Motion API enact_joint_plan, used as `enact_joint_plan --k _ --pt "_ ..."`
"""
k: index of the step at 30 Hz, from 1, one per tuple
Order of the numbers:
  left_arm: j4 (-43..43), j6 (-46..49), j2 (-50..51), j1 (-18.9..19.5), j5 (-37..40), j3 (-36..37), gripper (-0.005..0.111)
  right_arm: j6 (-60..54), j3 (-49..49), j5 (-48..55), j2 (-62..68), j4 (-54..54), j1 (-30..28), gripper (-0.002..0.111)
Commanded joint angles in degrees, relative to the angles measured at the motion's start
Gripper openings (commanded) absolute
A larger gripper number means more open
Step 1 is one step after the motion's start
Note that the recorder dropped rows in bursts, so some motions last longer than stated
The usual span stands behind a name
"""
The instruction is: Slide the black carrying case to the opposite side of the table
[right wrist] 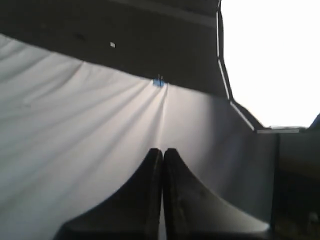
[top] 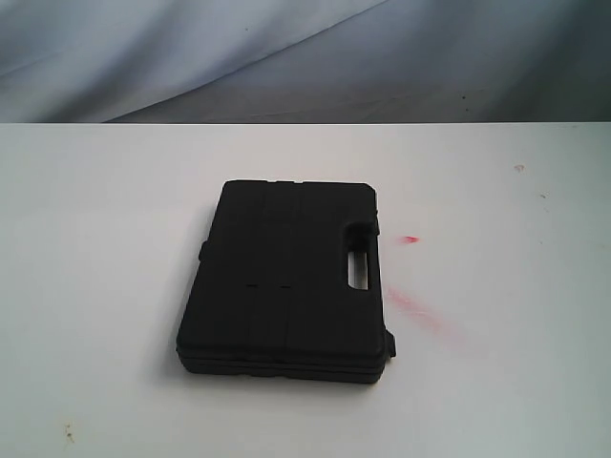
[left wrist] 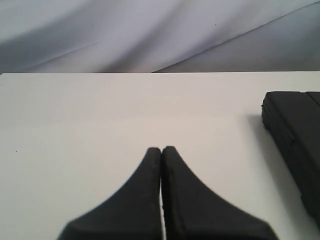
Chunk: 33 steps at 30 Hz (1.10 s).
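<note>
The black case lies flat near the middle of the white table, its handle slot along its right edge. Neither arm shows in the exterior view. In the left wrist view my left gripper is shut with nothing in it, low over bare table, and the case sits apart from it at that picture's edge. My right gripper is shut and empty too; the right wrist view holds grey cloth, a dark structure and a bright patch, with no table or case.
Red smears and a small red mark lie on the table right of the case. A grey cloth backdrop hangs behind the far edge. White tabletop stretches wide on both sides of the case.
</note>
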Motion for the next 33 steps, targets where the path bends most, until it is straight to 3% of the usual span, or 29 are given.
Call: enact_joint_plan --k 1,9,15,23,33 --pt "0.0 -0.21 -0.21 0.1 -0.11 0.27 0.0 -0.75 -5.68 18.41 5.91 0.64 0.09 0.0" --pt "0.0 -0.39 -0.21 0.1 -0.11 0.27 0.0 -2.18 -20.34 45.87 24.34 17.34 0.09 0.0" --pt "0.0 -0.2 -0.21 0.1 -0.11 0.27 0.0 -5.76 -27.62 59.54 40.82 30.62 0.09 0.0" --pt "0.0 -0.44 -0.21 0.1 -0.11 0.27 0.0 -6.24 -33.12 69.76 55.47 32.78 0.09 0.0" --pt "0.0 -0.21 -0.21 0.1 -0.11 0.27 0.0 -6.24 -37.11 72.78 68.08 32.3 4.19 0.0"
